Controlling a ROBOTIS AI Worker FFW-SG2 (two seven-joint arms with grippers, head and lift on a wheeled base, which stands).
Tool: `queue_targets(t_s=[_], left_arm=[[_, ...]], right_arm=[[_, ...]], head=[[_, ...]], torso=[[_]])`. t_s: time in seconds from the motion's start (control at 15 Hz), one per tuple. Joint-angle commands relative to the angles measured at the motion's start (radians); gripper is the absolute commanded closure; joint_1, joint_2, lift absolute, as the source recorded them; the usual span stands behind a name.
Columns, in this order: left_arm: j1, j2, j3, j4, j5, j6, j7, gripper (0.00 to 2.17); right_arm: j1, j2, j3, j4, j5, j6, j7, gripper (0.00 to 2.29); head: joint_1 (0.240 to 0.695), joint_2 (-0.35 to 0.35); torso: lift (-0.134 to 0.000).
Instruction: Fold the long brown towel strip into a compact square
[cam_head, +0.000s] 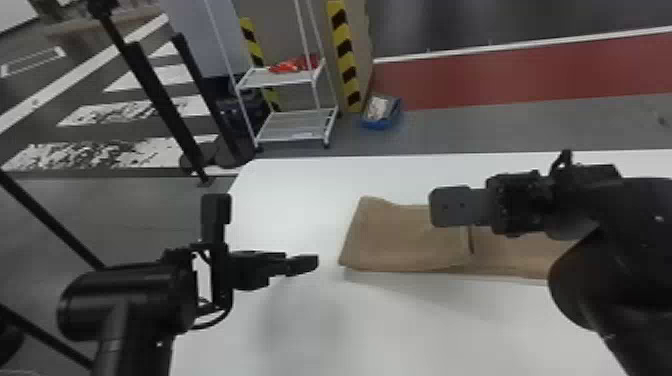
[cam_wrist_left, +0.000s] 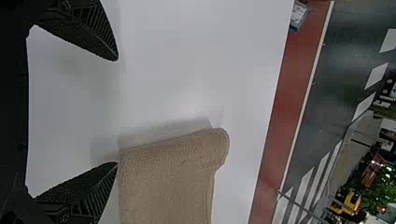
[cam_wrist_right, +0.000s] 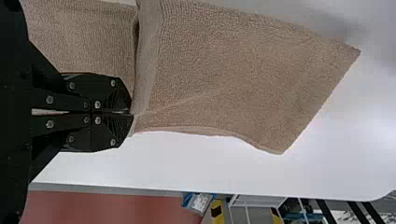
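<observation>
Towel strip (cam_head: 400, 240), brown and nubbly, lay across the middle and right of my white desk (cam_head: 400, 330), its left end doubled back over the rest. The flap's loose edge ran crosswise, standing a little off the layer beneath, and the lower layer went on rightward under my right arm. My right tool (cam_head: 433, 206) was at the far side of the strip — its fingers pressed together, pinching the flap at the far corner of that loose edge. A shallow crease ran through the cloth from the fingertips. My left tool (cam_head: 264, 231) was near the desk's left side, apart from the folded end, with its fingers spread wide. Beyond the desk stood a white rack (cam_head: 295, 77), with a blue bin (cam_head: 381, 124) on the floor beside it.
</observation>
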Motion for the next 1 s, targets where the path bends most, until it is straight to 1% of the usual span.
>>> queue_targets(t_s=[0.0,0.2,0.33,0.47,0.53,0.67,0.73,0.93], left_arm=[[0.0,0.003,0.002,0.002,0.0,-0.003,0.0,0.09],[0.0,0.0,0.002,0.008,0.002,-0.012,0.0,0.09],[-0.002,0.001,0.0,0.008,0.002,-0.018,0.002,0.09],[-0.005,0.003,0.003,0.003,0.003,-0.018,0.0,0.08],[-0.006,0.004,0.005,0.002,0.003,-0.018,0.0,0.08],[-0.006,0.0,0.003,-0.006,0.003,-0.015,-0.001,0.08],[-0.006,-0.002,0.003,-0.011,0.003,-0.009,-0.003,0.08],[0.0,-0.002,0.003,-0.035,0.005,-0.003,-0.003,0.08]], right_arm=[[0.013,0.002,-0.034,-0.037,-0.002,0.001,0.003,1.17],[0.039,0.002,-0.054,-0.023,-0.002,-0.017,-0.016,1.17],[0.047,0.002,-0.084,-0.082,-0.016,-0.005,-0.013,1.17],[0.057,0.002,-0.115,-0.164,-0.049,0.007,0.026,1.17],[0.068,0.002,-0.129,-0.177,-0.051,0.007,0.026,1.17],[0.082,0.002,-0.144,-0.137,-0.048,-0.005,0.003,1.17],[0.083,0.002,-0.152,-0.137,-0.051,-0.008,-0.002,1.17],[0.077,0.002,-0.19,-0.224,-0.063,0.011,0.017,1.17]], head=[[0.695,0.321],[0.695,0.312],[0.695,0.306],[0.695,0.299],[0.695,0.296],[0.695,0.291],[0.695,0.284],[0.695,0.271]], torso=[[-0.125],[-0.125],[-0.125],[-0.125],[-0.125],[-0.125],[-0.125],[-0.125]])
